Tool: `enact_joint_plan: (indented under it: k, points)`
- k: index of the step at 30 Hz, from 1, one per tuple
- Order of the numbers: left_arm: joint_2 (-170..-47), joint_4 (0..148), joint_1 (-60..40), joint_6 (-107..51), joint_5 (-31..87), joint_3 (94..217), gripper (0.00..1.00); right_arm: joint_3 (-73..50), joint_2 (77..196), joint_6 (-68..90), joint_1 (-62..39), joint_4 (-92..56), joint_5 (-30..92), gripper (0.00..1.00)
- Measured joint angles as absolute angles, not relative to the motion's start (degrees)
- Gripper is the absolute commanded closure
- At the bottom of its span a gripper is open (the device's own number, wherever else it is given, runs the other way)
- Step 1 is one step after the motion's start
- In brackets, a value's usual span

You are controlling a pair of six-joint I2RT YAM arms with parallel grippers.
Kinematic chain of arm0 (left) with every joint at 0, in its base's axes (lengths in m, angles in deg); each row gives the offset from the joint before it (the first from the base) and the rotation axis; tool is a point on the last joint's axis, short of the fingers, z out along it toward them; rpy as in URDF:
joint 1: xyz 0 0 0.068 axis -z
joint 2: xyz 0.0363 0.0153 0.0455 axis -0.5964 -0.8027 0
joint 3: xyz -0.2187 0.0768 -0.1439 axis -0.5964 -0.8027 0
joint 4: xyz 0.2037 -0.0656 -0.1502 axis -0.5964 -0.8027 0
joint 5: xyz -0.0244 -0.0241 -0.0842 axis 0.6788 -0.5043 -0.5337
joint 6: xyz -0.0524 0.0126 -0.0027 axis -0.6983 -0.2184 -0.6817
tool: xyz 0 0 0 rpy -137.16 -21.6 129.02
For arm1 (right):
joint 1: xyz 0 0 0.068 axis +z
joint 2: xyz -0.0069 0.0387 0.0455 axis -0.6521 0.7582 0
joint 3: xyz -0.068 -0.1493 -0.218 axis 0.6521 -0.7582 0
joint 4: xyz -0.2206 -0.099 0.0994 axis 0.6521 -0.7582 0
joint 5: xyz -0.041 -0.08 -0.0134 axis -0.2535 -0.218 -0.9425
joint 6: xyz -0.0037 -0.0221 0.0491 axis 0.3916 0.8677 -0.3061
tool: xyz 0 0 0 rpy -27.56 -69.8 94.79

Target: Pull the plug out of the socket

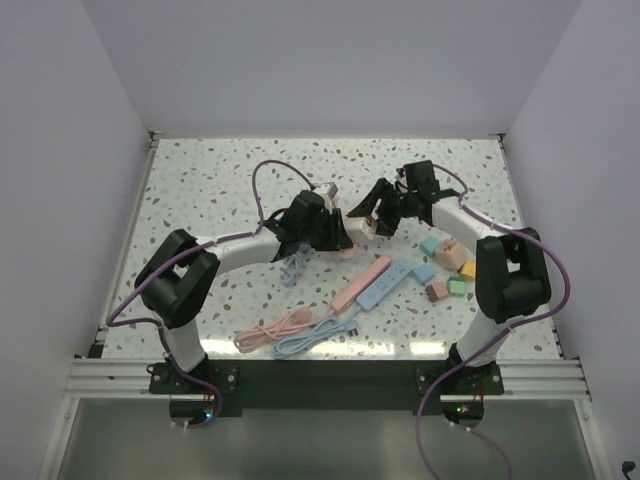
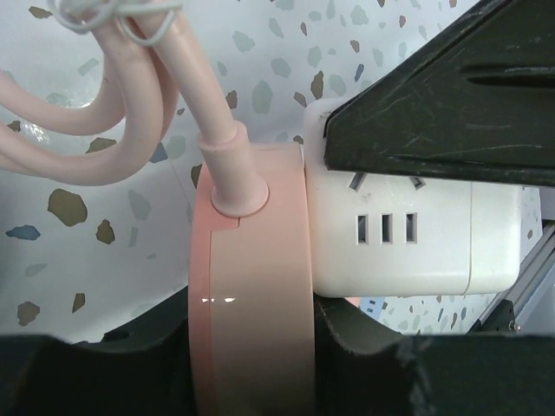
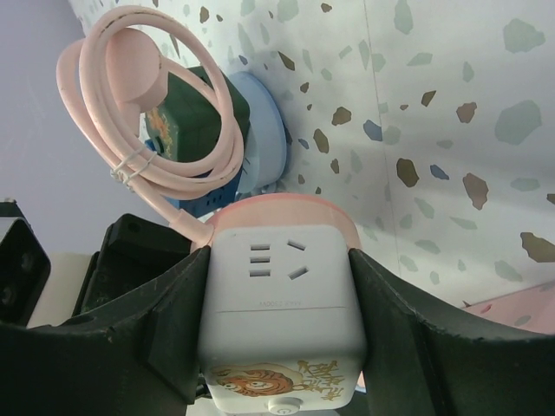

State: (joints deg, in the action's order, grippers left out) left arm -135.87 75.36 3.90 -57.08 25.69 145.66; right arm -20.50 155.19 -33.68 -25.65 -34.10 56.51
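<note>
- Near table (image 1: 200,190) edge, lower mid of top view: pink cable (image 1: 272,330) + blue cable (image 1: 312,340) coiled, just short of the front rail.
- Just past them: pink strip (image 1: 362,283) and blue strip (image 1: 388,285) side by side, lying diagonal. Coloured blocks (image 1: 447,268) bunched right of them, close to the R arm's elbow.
- Mid frame: left gripper (image 1: 325,228) squeezed tight, pinching the pink plug (image 2: 251,286). Its fingers sit either side of the disc at the bottom of the L wrist view.
- right gripper (image 3: 282,338) clamped on the white cube socket (image 3: 282,277), one finger flat on each side face.
- Plug + socket sit b/w the two grippers, centre of top view, lifted off the tabletop. Plug face flush against socket.
- Pink cord (image 2: 192,74) leaves the plug's back, looped + tied.
- Far side: bare speckled top from grippers to back wall. Side walls well apart from both arms.
</note>
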Motion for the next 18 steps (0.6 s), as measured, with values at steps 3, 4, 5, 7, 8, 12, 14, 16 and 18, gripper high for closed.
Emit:
enact_joint_plan:
  k: [3,4,5,7,8,12,14,16,18]
  points:
    - [-135.9,75.3,3.9,-57.1,25.7,145.7,1.00,-20.6,155.1,-33.8,-25.6,-34.1,56.5,0.36]
    - [-135.9,75.3,3.9,-57.1,25.7,145.7,1.00,-20.7,155.0,-33.9,-25.6,-34.1,56.5,0.33]
    - [-135.9,75.3,3.9,-57.1,25.7,145.7,1.00,-20.7,155.0,-34.0,-25.6,-34.1,56.4,0.31]
    - [-135.9,75.3,3.9,-57.0,25.8,145.7,1.00,-20.9,154.9,-34.5,-25.6,-33.9,56.7,0.27]
    - [-135.9,75.3,3.9,-57.0,26.1,145.7,1.00,-21.2,154.8,-34.7,-25.5,-33.9,57.3,0.27]
    - [-135.9,75.3,3.9,-57.0,26.2,145.7,1.00,-21.9,154.7,-35.1,-24.8,-33.7,57.8,0.50]
    - [-135.9,75.3,3.7,-57.3,26.1,145.7,1.00,-22.7,154.6,-35.3,-25.0,-33.0,58.0,0.97]
    - [-135.9,75.2,3.6,-57.3,26.1,145.7,1.00,-23.2,154.5,-36.0,-24.9,-32.2,58.0,1.00]
    - [-135.9,75.2,3.4,-57.5,25.9,145.7,1.00,-23.7,154.1,-36.4,-25.0,-31.8,57.9,1.00]
